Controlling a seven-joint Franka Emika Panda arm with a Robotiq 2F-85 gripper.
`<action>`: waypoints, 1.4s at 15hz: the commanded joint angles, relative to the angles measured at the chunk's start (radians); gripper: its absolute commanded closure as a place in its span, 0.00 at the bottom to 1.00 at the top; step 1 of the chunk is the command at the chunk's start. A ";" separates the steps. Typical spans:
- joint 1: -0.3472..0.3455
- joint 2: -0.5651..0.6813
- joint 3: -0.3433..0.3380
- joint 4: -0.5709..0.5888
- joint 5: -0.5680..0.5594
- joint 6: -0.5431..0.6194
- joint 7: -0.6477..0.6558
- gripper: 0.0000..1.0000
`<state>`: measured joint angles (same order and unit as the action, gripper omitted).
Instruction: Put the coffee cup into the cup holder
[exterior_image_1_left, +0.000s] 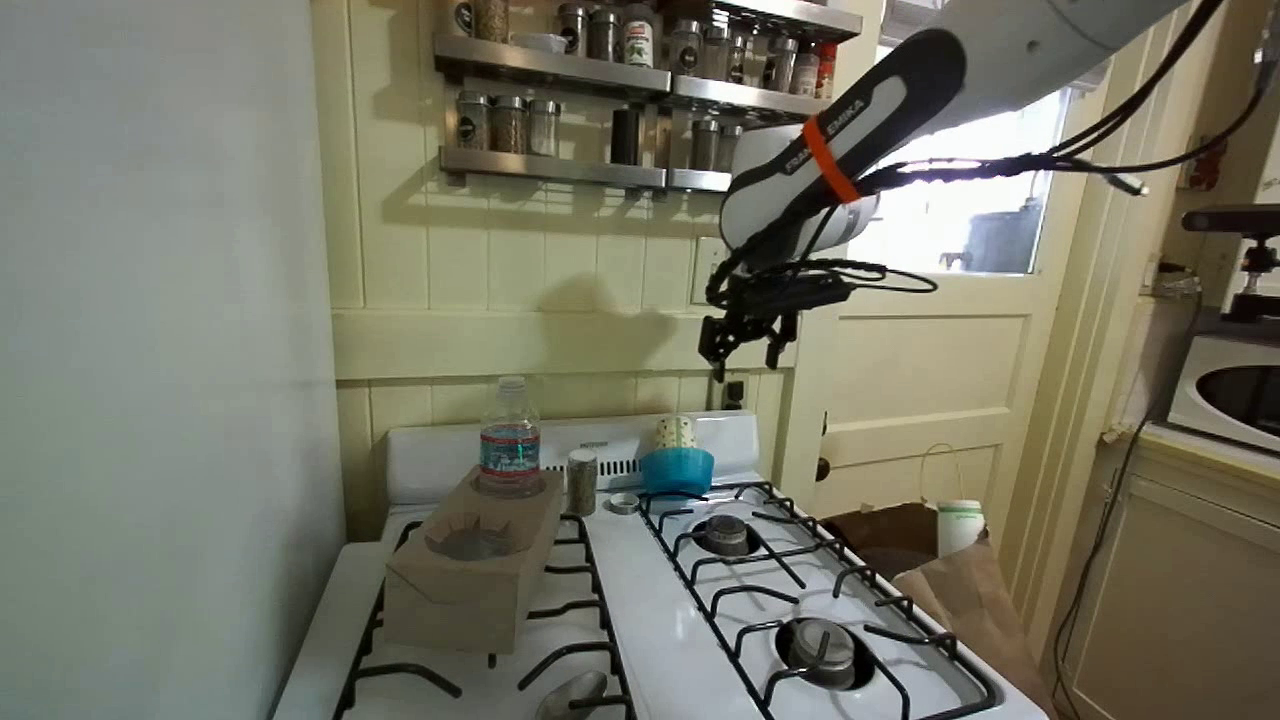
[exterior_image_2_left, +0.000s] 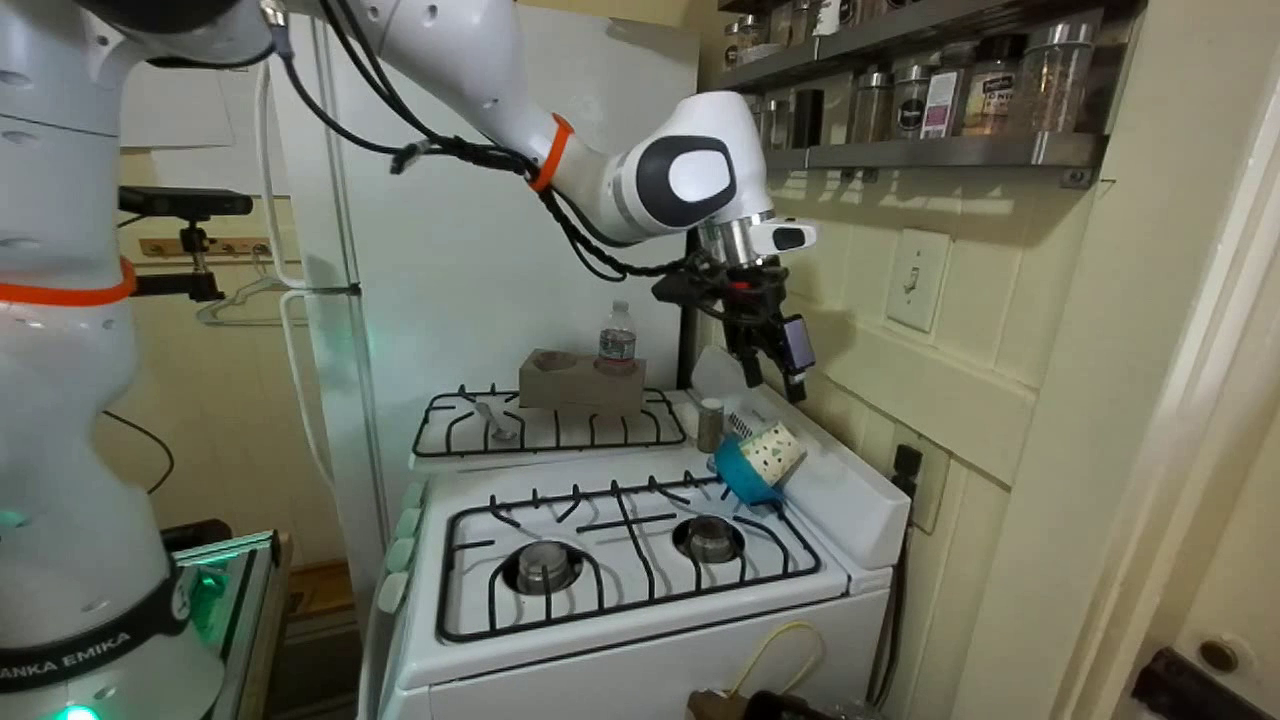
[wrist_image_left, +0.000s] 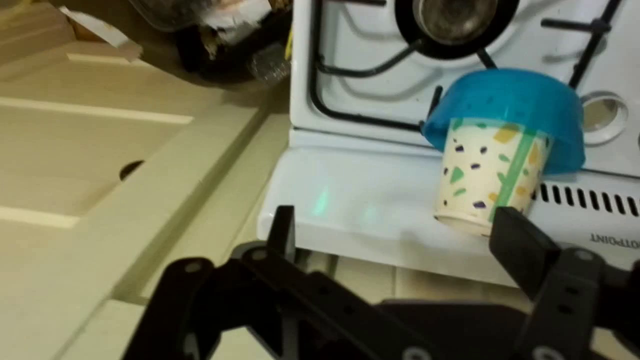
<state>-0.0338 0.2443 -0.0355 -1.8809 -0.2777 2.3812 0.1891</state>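
Observation:
The coffee cup, a cream paper cup with green, yellow and dark specks, shows in both exterior views (exterior_image_1_left: 676, 433) (exterior_image_2_left: 773, 455) and in the wrist view (wrist_image_left: 485, 170). It leans tilted, wide end inside a blue bowl (wrist_image_left: 510, 97) at the stove's back panel. The cup holder, a grey-brown cardboard carrier (exterior_image_1_left: 460, 600), stands on the far grate and also shows in an exterior view (exterior_image_2_left: 575, 395). Its front well is empty; a clear bottle (exterior_image_1_left: 510, 445) stands in its rear well. My gripper (exterior_image_1_left: 746, 368) (exterior_image_2_left: 774, 388) is open and empty above the cup; its right finger overlaps the cup's base in the wrist view (wrist_image_left: 395, 212).
A spice jar (exterior_image_1_left: 582, 485) and a white ring (exterior_image_1_left: 623, 503) stand between bowl and holder. Black grates (exterior_image_2_left: 630, 540) cover the burners. A spoon (exterior_image_2_left: 497, 425) lies by the holder. Metal spice shelves (exterior_image_1_left: 560, 70) hang on the wall behind. A paper bag (exterior_image_1_left: 960, 590) stands beside the stove.

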 joint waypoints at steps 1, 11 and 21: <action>0.049 0.164 0.004 0.190 0.007 0.023 -0.013 0.00; 0.105 0.202 -0.034 0.204 0.032 -0.073 0.095 0.00; 0.143 0.232 -0.076 0.184 0.110 -0.063 0.476 0.00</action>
<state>0.0867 0.4576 -0.0880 -1.6869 -0.1983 2.2817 0.5592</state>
